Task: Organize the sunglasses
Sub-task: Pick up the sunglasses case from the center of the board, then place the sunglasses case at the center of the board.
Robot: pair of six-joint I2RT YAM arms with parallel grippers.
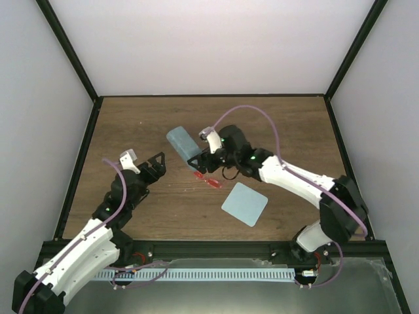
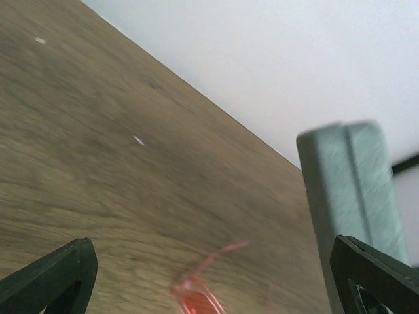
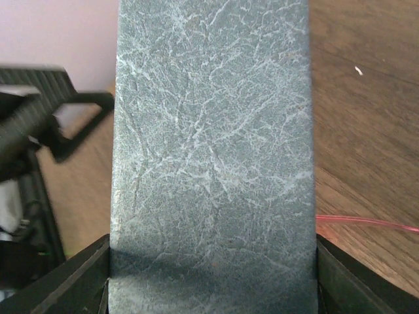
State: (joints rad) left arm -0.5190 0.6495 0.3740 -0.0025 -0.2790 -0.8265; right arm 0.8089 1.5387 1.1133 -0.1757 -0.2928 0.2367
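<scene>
Presently cataloguing, item by item.

Surface: a brown wood-grain tabletop (image 1: 131,131) is stretching across the whole work area, with a dark rim running round it. A few tiny white specks (image 2: 137,139) are lying on the grain.

Room: plain white walls (image 1: 209,46) are closing in the far side and both flanks. Thin black frame struts (image 1: 69,49) are rising from the table's far corners.

Right claw (image 1: 200,159): I am pinching the grey-blue rectangular case (image 1: 181,142) of cracked, leather-like material, with my fingers (image 3: 72,281) pressing against its two long sides. The case is sitting tilted, its free end pointing toward the far left.

Left claw (image 1: 152,167): I am holding it spread wide and gripping nothing, left of the table's middle, with its tips pointing toward the case.

Task item: the small sunglasses (image 1: 208,181) with red translucent lenses and thin, pinkish-red arms are lying on the wood near the table's middle. They are just on the near side of my right claw, between the case and the cloth. Whether they are touching the case, I cannot tell.

Other item: a light blue square cloth (image 1: 244,204) is lying flat on the wood, near the sunglasses on their near-right side and apart from them.

Fittings: purple cables (image 1: 252,111) are looping along both my arms.
</scene>
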